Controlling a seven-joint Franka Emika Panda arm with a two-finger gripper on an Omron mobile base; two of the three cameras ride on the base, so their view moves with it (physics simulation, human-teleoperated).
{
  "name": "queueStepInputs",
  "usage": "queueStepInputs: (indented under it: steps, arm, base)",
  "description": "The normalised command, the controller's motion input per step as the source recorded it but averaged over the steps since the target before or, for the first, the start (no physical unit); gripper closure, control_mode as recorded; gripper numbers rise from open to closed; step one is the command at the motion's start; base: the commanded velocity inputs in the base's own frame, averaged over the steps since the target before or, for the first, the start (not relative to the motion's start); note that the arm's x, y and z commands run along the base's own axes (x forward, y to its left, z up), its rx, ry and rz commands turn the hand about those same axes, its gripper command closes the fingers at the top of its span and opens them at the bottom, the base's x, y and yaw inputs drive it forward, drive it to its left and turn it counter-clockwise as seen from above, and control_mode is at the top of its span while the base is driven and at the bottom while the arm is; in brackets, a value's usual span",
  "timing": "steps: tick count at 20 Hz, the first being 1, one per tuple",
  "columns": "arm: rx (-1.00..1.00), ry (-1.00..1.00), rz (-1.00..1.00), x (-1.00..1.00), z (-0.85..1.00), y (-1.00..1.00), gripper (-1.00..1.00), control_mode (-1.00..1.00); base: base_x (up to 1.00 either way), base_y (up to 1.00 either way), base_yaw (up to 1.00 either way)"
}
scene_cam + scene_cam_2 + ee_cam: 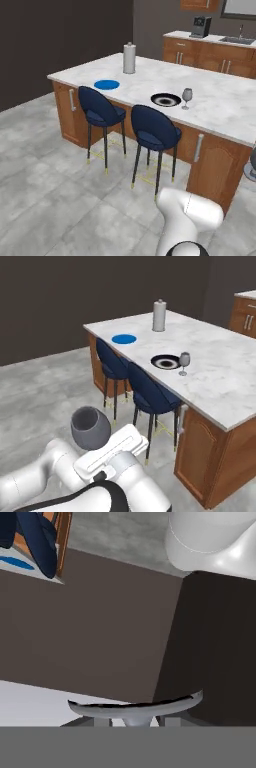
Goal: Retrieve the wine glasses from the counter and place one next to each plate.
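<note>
One glass (pixel 187 96) already stands just right of the navy plate (pixel 165 100) on the counter (pixel 225 110). Blue plate (pixel 106 84) has none beside it yet. Second glass (pixel 90 428), the darker wide-bowled one, rides at the gripper (pixel 134 719), low by the arm, well apart from the counter; its disc foot shows at the finger tips in hand view. Jaws look narrow, clamped on the stem. Step in hand, I judge: carrying glass no. 2. Next: bring it past the stools (pixel 150 131) to the blue plate, keep it upright, set it beside, not on, the plate.
</note>
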Motion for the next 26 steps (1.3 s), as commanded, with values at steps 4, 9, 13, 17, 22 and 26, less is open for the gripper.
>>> queueStepInputs:
  steps: [4, 9, 13, 17, 22, 26]
  arm:
    - [0.0, 0.0, 0.0, 0.0, 0.0, 0.0, 1.0, 1.0]
    - [0.0, 0.0, 0.0, 0.0, 0.0, 0.0, 1.0, 1.0]
    - [0.0, 0.0, 0.0, 0.0, 0.0, 0.0, 1.0, 1.0]
    - [0.0, 0.0, 0.0, 0.0, 0.0, 0.0, 1.0, 1.0]
    - [0.0, 0.0, 0.0, 0.0, 0.0, 0.0, 1.0, 1.0]
    - [0.0, 0.0, 0.0, 0.0, 0.0, 0.0, 1.0, 1.0]
  base:
    - [1.0, 1.0, -0.44]
    - [0.88, 1.0, -0.4]
    - [0.8, 1.0, -0.37]
    - [0.78, 1.0, -0.33]
    - [0.94, 1.0, -0.32]
    - [0.93, 1.0, -0.3]
